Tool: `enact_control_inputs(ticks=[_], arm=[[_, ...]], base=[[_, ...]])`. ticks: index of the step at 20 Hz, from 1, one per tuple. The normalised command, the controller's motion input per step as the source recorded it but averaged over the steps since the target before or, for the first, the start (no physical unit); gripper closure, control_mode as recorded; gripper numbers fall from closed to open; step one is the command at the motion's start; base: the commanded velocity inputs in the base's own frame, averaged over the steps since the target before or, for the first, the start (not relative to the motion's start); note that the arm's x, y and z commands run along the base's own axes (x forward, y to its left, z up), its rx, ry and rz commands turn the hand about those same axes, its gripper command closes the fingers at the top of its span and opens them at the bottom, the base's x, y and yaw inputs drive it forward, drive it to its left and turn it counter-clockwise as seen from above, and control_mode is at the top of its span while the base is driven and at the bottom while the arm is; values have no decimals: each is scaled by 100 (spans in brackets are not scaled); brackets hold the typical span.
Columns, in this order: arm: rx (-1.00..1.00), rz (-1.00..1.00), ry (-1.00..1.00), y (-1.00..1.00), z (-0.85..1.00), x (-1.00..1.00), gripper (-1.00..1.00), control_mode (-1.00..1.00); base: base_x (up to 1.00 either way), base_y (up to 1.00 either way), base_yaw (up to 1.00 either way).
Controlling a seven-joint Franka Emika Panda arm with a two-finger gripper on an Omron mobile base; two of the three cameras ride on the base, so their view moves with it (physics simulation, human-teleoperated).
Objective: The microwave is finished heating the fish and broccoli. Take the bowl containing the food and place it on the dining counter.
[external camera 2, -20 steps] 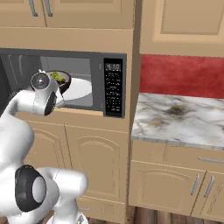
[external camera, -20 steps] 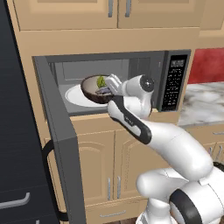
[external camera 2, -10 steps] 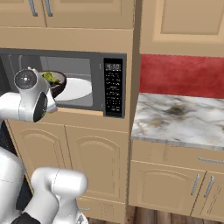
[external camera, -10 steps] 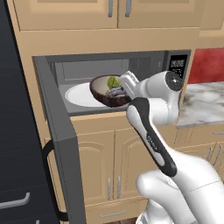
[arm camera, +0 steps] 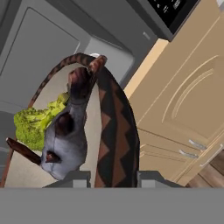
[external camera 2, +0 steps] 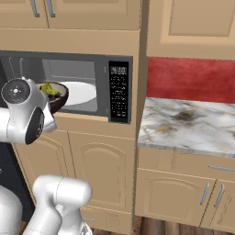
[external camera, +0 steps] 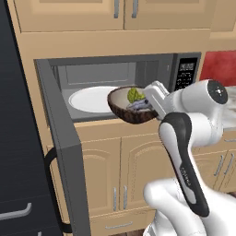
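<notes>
The microwave (external camera: 138,73) stands open, its door (external camera: 62,152) swung out to the left. The dark brown bowl (external camera: 131,110) hangs in front of the opening, just past the cavity's front edge. My gripper (external camera: 154,102) is shut on the bowl's right rim. Inside the bowl lie the green broccoli (external camera: 134,94) and the grey fish (external camera: 138,106). In the hand view the bowl wall (arm camera: 111,127) runs between my fingertips, with the fish (arm camera: 65,135) and broccoli (arm camera: 33,124) to its left. From the right, the bowl (external camera 2: 59,96) peeks out behind my arm. The dining counter is out of view.
A flat white plate (external camera: 92,98) stays on the microwave floor. The black keypad panel (external camera 2: 119,92) is right of the cavity. A marble countertop (external camera 2: 188,126) under a red backsplash lies to the right, with tan cabinets (external camera 2: 105,170) below. A dark appliance (external camera: 18,138) stands at far left.
The bowl has come off the white plate and out of the cavity, toward the right and front. My hand and forearm swung right with it.
</notes>
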Motion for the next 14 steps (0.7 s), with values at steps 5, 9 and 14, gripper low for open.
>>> enact_control_inputs(ticks=[5,9,14], arm=[[0,0,0,0,0,0,100,-100],[0,0,0,0,0,0,100,-100],[0,0,0,-9,0,-10,100,100]], base=[[0,0,0],[0,0,0],[-19,-25,0]])
